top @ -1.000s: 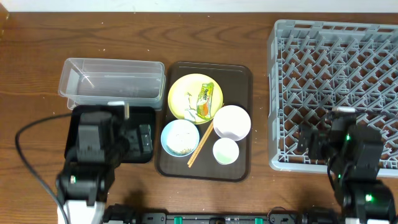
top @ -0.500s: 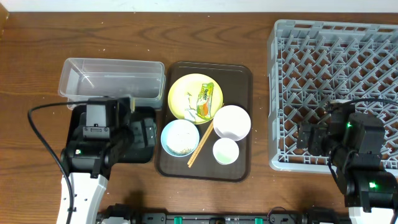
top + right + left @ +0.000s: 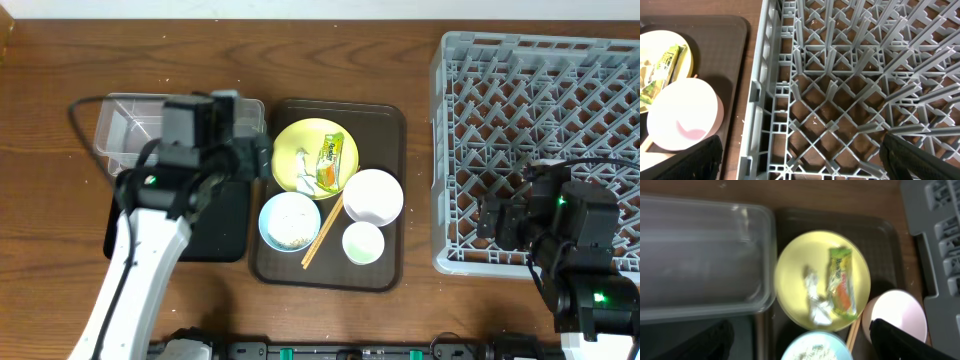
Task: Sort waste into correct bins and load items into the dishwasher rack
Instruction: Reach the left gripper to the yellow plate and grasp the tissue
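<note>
The yellow plate (image 3: 303,150) lies on the brown serving tray and holds the snack wrapper (image 3: 330,163) and a crumpled white scrap (image 3: 815,300). The light blue bowl (image 3: 290,221) has rice crumbs in it. The white bowl (image 3: 373,196), the pale cup (image 3: 363,243) and the chopsticks (image 3: 322,232) lie beside it. My left gripper (image 3: 262,158) is open and empty at the plate's left edge; in the left wrist view (image 3: 800,345) it sits above the plate (image 3: 790,280) and wrapper (image 3: 841,282). My right gripper (image 3: 490,222) is open and empty over the front left corner of the grey rack (image 3: 540,130).
The clear tub (image 3: 125,130) stands at the back left, partly hidden by my left arm. The black tray (image 3: 225,230) lies in front of it. The brown serving tray (image 3: 385,270) sits mid-table between the bins and the rack. The right wrist view shows the rack lattice (image 3: 840,75) and the white bowl (image 3: 682,115).
My left arm has moved from over the black tray back and right, over the tub's right end toward the plate. The right arm has barely moved.
</note>
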